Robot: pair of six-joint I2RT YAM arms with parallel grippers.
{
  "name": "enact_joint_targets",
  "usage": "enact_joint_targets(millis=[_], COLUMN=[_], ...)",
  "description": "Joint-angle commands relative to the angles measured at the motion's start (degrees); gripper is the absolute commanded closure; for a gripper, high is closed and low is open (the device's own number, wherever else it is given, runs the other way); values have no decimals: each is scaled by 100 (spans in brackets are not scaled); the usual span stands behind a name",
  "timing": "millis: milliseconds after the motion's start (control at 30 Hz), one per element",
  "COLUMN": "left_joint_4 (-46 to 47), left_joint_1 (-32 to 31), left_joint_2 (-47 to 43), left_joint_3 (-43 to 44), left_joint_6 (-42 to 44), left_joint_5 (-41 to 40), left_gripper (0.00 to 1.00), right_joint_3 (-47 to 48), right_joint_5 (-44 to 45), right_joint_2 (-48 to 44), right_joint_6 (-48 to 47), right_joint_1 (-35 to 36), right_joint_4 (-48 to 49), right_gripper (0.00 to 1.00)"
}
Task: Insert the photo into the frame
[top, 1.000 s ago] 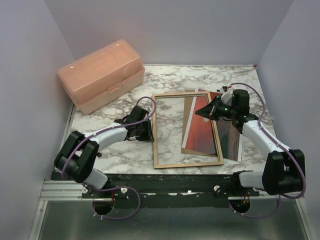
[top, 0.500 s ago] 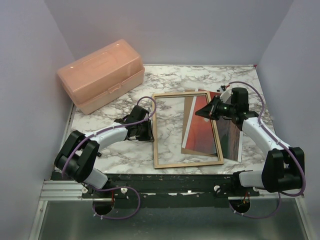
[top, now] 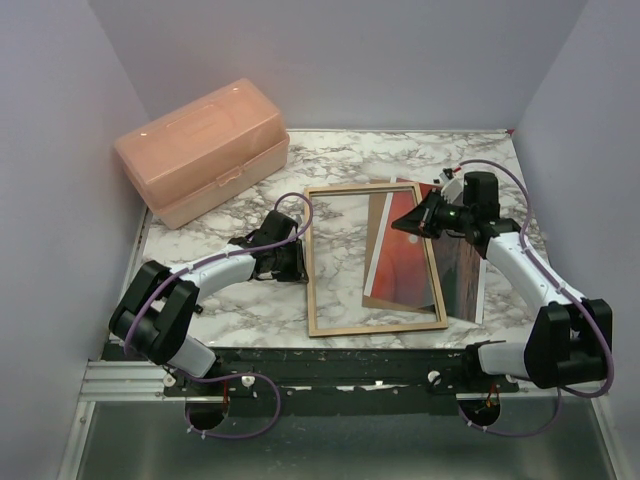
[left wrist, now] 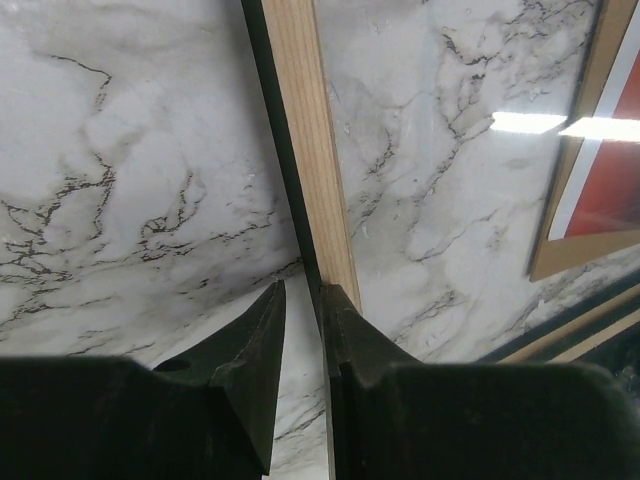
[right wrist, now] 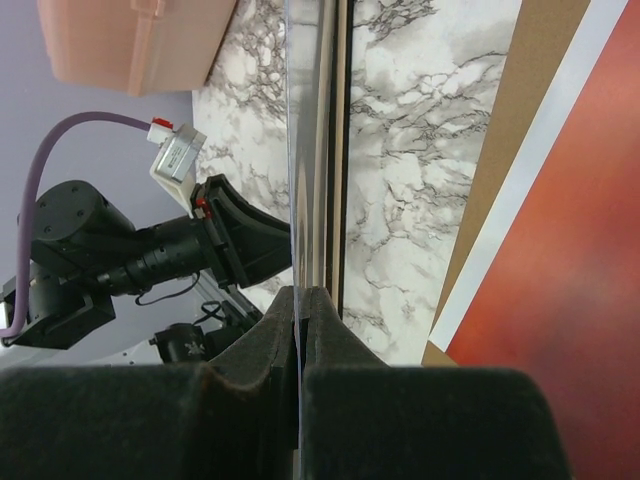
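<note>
Frame flat on the counter, back up, with the photo partly beneath its right side.
The frame (top: 378, 326) lies tan side up on the counter (top: 340, 150). The photo (top: 405, 255) lies red face up over a brown board (right wrist: 505, 120), and the frame's right rail crosses it. The left end effector (left wrist: 300, 290) sits at the left rail with its jaws slightly apart, one finger over the rail and one just outside — I cannot tell if it grips. The right end effector (right wrist: 300, 292) is closed inside the upper right corner, a thin clear edge running from its tips. A pink box (top: 200, 150) stands far left.
</note>
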Motion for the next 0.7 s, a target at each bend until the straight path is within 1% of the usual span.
enact_joint_targets(millis=[0,467,533,667], left_joint_4=[-169,-196,-212,-221], left_joint_1=[-19,-40,-39,-40], left_joint_2=[231,225,219,218], left_joint_3=[-54,-53,-48,-62], left_joint_6=[182,200,209,226], left_joint_5=[-236,-253,-259,-271], left_gripper=[78,79,79,79], right_joint_3=[269,511,656,722], right_joint_5=[129,-233,-165,-210], right_joint_2=[-185,-23,15,65], right_joint_6=[-62,6,-117,-33], right_joint_1=[31,29,26,31], right_joint_4=[-132,-54,-216,-142], right_gripper=[100,100,100,100])
